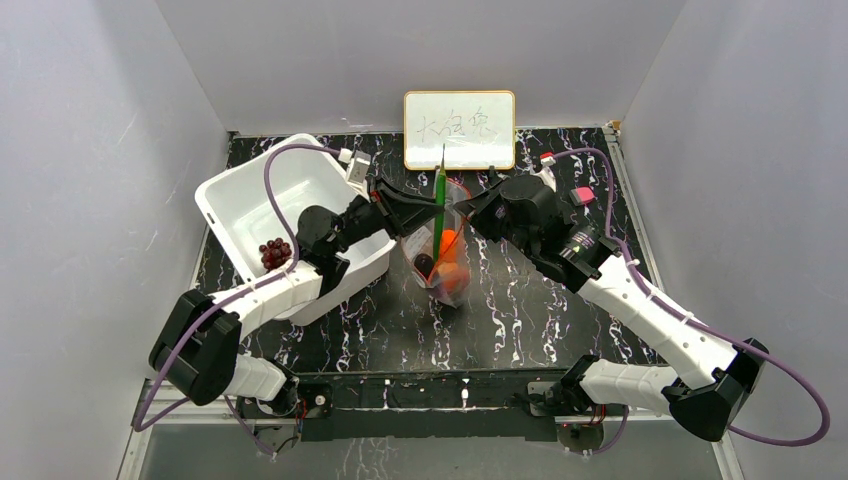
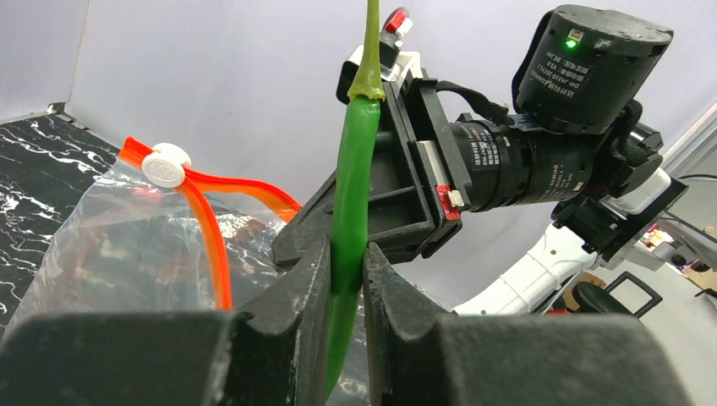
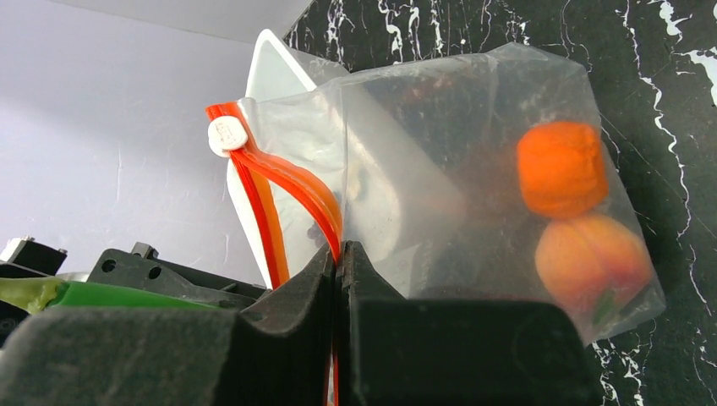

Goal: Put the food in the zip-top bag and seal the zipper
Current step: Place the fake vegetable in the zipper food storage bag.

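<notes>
While upright — chili (image 2: 355,161) within left claw (image 2: 347,264)

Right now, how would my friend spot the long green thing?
Find the white writing board at the back of the black marbled table. In front stands a clear plastic bag with a red-orange strip, and beside it the left pincer pinches a long thin green toy pepper pointing up. The round orange toy fruits in the bag are fat; it alone is long and skinny.

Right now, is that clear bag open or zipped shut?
Open: its red-orange zipper strips gape apart, slider parked at one end.
</notes>
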